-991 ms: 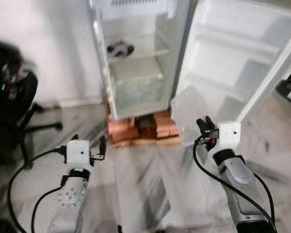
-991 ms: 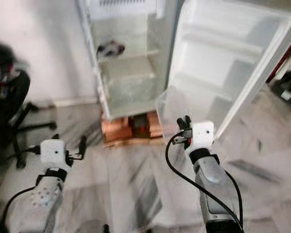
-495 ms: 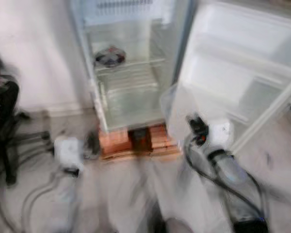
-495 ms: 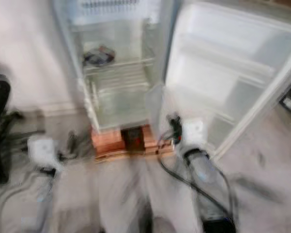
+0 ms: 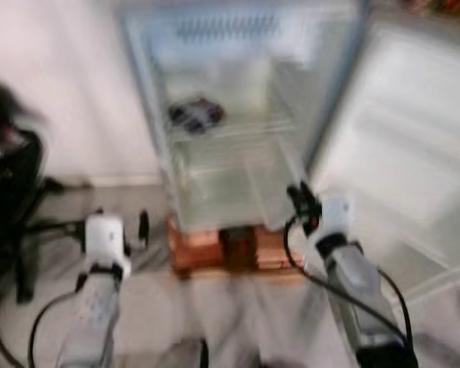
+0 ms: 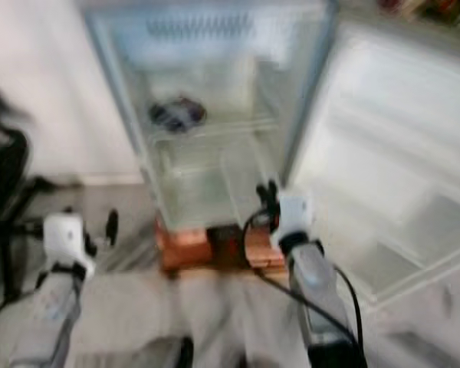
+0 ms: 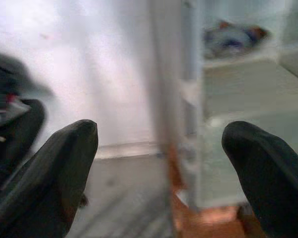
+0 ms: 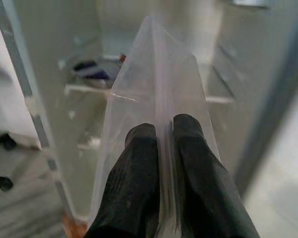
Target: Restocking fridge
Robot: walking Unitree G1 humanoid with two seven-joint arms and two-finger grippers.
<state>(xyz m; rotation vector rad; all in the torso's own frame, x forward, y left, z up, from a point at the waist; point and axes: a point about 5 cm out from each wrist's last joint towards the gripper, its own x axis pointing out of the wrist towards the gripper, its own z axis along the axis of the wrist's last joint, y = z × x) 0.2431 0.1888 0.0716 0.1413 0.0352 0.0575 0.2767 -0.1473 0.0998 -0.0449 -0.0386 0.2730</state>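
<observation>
The fridge [image 5: 238,92] stands open ahead, its door [image 5: 414,153] swung out to the right. A dark packet [image 5: 195,115] lies on an upper shelf, also seen as the packet [image 7: 233,37] in the left wrist view. My right gripper [image 8: 161,134] is shut on the edge of a clear plastic piece [image 8: 156,69], held up in front of the lower shelves [image 5: 230,176]. My left gripper [image 7: 164,144] is open with nothing in it, low at the left of the fridge, its fingers [image 5: 143,225] above the floor. All views but the right wrist view are blurred.
The fridge rests on a base of orange bricks [image 5: 230,249]. A black office chair [image 5: 11,184] stands at the left against the white wall [image 5: 69,77]. Grey marble floor [image 5: 215,322] lies between me and the fridge.
The whole picture has shifted and the fridge looks larger, so the camera has moved closer. My right gripper keeps its hold on the clear plastic; the left stays open.
</observation>
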